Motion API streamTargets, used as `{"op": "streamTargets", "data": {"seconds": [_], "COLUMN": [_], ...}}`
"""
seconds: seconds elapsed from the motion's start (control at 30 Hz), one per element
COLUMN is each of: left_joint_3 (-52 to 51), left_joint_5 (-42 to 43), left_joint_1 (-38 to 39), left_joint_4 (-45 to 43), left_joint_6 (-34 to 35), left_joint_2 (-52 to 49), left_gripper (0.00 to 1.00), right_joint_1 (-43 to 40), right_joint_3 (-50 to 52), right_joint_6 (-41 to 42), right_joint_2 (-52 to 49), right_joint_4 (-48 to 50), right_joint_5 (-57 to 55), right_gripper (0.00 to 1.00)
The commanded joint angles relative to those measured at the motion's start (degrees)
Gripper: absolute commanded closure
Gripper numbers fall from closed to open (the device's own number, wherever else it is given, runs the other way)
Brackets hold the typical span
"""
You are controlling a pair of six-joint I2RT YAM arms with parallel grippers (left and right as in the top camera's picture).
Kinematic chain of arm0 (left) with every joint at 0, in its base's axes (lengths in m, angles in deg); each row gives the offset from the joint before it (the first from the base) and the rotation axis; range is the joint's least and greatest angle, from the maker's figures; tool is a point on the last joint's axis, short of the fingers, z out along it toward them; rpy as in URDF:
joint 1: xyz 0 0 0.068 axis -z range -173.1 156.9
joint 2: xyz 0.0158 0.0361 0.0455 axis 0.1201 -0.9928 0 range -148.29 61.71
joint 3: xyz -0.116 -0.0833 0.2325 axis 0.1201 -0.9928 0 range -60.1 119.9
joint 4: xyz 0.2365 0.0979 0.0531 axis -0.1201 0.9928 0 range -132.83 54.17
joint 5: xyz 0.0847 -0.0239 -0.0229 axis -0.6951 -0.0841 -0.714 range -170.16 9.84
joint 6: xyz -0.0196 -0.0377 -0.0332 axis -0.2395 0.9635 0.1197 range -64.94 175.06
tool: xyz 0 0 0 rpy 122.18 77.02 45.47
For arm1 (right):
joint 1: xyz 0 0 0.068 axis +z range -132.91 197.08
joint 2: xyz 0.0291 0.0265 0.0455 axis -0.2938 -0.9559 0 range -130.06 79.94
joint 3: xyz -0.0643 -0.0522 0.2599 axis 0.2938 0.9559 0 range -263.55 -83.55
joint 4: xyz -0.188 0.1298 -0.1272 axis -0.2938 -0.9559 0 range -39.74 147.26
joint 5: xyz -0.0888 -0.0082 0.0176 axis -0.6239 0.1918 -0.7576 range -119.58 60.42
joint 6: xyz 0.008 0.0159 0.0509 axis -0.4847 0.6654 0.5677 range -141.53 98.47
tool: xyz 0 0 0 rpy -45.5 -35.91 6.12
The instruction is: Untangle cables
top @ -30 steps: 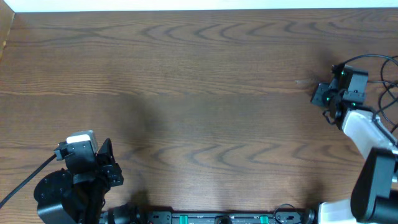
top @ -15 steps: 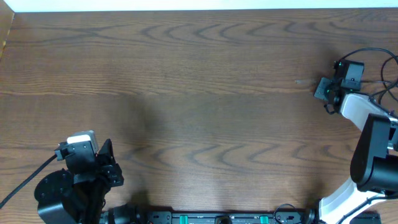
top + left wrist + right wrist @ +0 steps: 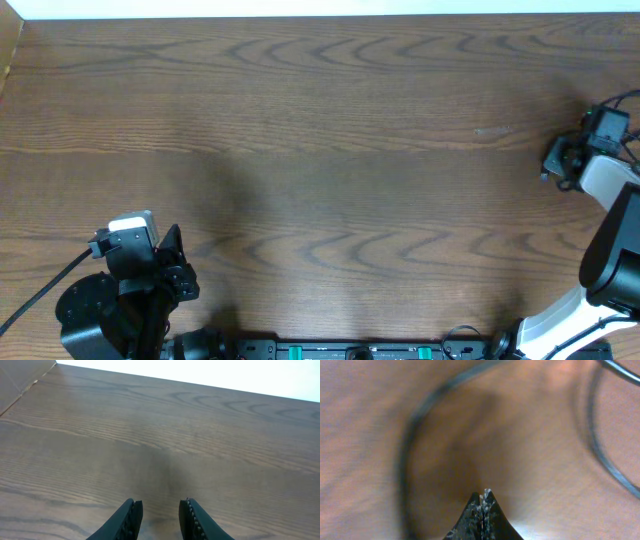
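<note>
Left jaws: my left gripper [image 3: 160, 506] stands parted, nothing between the fingers, with bare table [image 3: 320, 150] beneath.
Right jaws: my right gripper [image 3: 482, 496] is pinched tight, tips meeting. I see no cord caught between them.
Cables: a dark cable [image 3: 406, 460] arcs round the left of the shut tips, clear of them. A second strand [image 3: 594, 445] curves at the right of that wrist view. Both are blurred, so I can't tell colour or plugs.
Cable place: far right edge of the table, by the right gripper. From overhead I catch only a thin dark line there.
Left arm: parked at the near-left corner, well apart from the cables.
Since a second ago: the right arm has swung outward toward the right edge and its jaws have drawn shut. The left arm has not moved and keeps the same gap.
</note>
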Motion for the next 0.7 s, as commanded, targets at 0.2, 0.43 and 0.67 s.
{"op": "streamTargets", "data": {"seconds": [0.2,0.43,0.67], "left_joint_3": [-0.15,-0.15,-0.15], "left_joint_5": [-0.37,-0.35,-0.35], "left_joint_1": [-0.28,-0.28,-0.28], "left_joint_4": [0.02,0.02,0.04], "left_joint_6": [-0.98,-0.98,-0.96], "left_joint_2": [0.15,0.15,0.15], "left_gripper": [0.7,0.7,0.7], "right_joint_1": [-4.26,-2.67,1.46], "right_joint_3": [-0.94,-4.55,-8.24], "right_joint_6": [-0.57,3.34,3.28], "right_joint_2": [-0.57,-0.46,-0.76], "right_joint_4": [0.72,2.64,2.93], "right_joint_5": [10.12,15.76,15.45], "right_gripper": [0.99,0.99,0.99]}}
